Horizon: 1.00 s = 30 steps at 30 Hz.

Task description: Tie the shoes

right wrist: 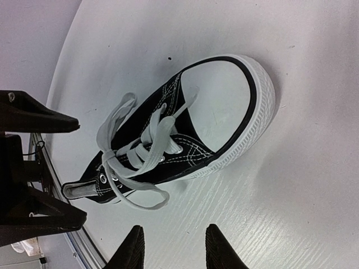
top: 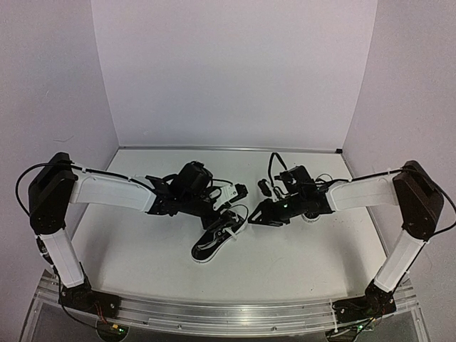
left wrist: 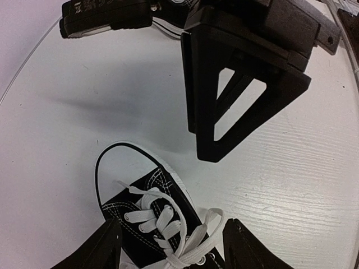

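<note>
A black canvas shoe [top: 217,239] with a white sole and toe cap lies on the white table, its toe pointing toward the right arm. Its white laces [left wrist: 168,224] are crossed into a knot near the top eyelets. One loop [right wrist: 143,202] lies on the table beside the shoe. My left gripper [left wrist: 174,246] is open and straddles the shoe's upper, one finger on each side. My right gripper [right wrist: 171,246] is open just off the shoe's [right wrist: 190,129] side, with only bare table between its fingers. In the top view the two grippers, left [top: 217,217] and right [top: 255,214], face each other.
Pale walls close off the back and both sides of the table [top: 142,249]. An aluminium rail [top: 214,313] runs along the near edge with the arm bases on it. Black cables [top: 274,167] loop above the right wrist.
</note>
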### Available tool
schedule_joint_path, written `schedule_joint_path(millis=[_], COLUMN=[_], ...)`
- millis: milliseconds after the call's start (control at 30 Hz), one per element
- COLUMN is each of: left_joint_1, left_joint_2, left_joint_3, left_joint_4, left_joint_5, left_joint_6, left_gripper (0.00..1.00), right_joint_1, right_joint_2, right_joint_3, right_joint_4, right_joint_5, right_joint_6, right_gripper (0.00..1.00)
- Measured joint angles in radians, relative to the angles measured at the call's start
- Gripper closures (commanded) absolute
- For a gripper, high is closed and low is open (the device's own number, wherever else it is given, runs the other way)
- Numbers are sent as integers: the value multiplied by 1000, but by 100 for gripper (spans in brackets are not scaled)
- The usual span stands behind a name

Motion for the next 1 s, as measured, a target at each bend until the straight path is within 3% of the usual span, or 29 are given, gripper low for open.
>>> schedule_joint_path(millis=[167,467,700,1000], left_joint_1=[61,148,146,146], left_joint_2=[-24,-57,-57,-57], left_joint_3=[-39,-96,-117,-116], left_joint_4=[16,50,53,52], left_joint_5=[7,-62,-63,-67], left_joint_6=[-71,-204,-232,-232], left_gripper=[34,34,34,34], right_joint_1=[0,45,105,124], right_joint_2=[33,131,200,185], right_joint_3=[60,260,336,296], right_joint_4=[-12,-85,-191,-264], right_joint_5=[12,109,244,340], right_joint_6=[13,12,-32,-67], right_gripper=[57,55,58,68])
